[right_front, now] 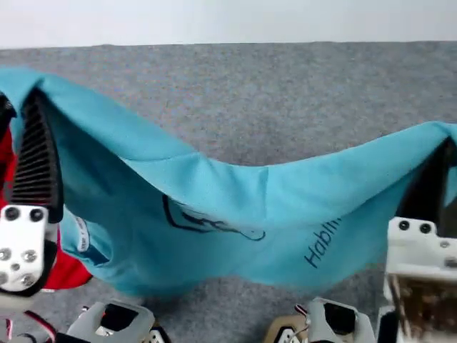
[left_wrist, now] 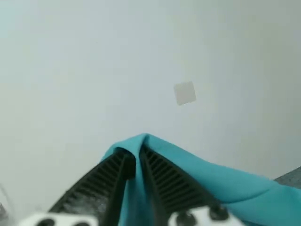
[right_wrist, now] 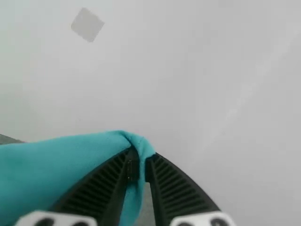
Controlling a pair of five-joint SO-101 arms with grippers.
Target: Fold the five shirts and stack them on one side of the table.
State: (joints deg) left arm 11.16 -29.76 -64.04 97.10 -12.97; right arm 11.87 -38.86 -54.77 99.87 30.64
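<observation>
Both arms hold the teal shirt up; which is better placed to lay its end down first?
Probably right: the right gripper holds the teal shirt near bare grey table, while a red shirt lies under the left gripper and its end.

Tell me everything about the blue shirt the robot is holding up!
The shirt is turquoise, soft-looking cloth with a dark drawing and some writing on it. It is unfolded and held up in the air, stretched wide and sagging in the middle. The left tool is shut on one top corner and the right tool on the other, so the cloth bunches there. Its lower edge hangs near the grey table, in front of a red cloth.
</observation>
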